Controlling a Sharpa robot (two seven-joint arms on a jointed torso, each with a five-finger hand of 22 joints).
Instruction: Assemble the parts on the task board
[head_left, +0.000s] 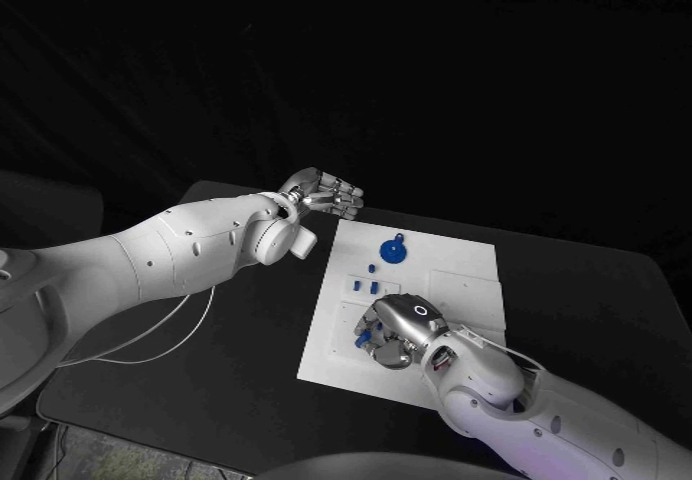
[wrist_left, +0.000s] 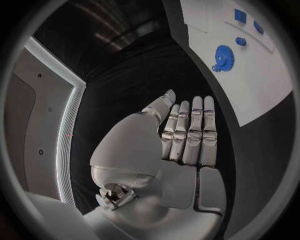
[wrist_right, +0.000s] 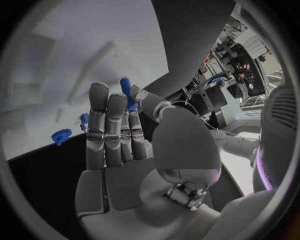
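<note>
Right hand: our silver right hand (head_left: 400, 328) hangs low over the near half of the white plate task board (head_left: 462, 265). In the right wrist view it pinches a small blue peg-like part (wrist_right: 127, 93) between thumb and a fingertip, the other fingers lying straight alongside.
Why held so: we judge the pinch keeps the peg's free end out, ready to go down into a seat on the board.
Left hand: our silver left hand (head_left: 323, 193) hangs released, holding nothing, fingers straight and close together, over the black bench (head_left: 216, 330) just off the board's far corner, at about 10 o'clock from the board's middle. We judge it is parked clear of the work.
Blue gear: one toothed blue gear (head_left: 394, 249) sits on the board's far half, at about 12 o'clock from the right hand.
Small parts, counted: in the head view we make out three small blue pieces between gear and right hand; any beneath the hand are hidden.
Task's thing: the board lies flat in the middle of the bench.
</note>
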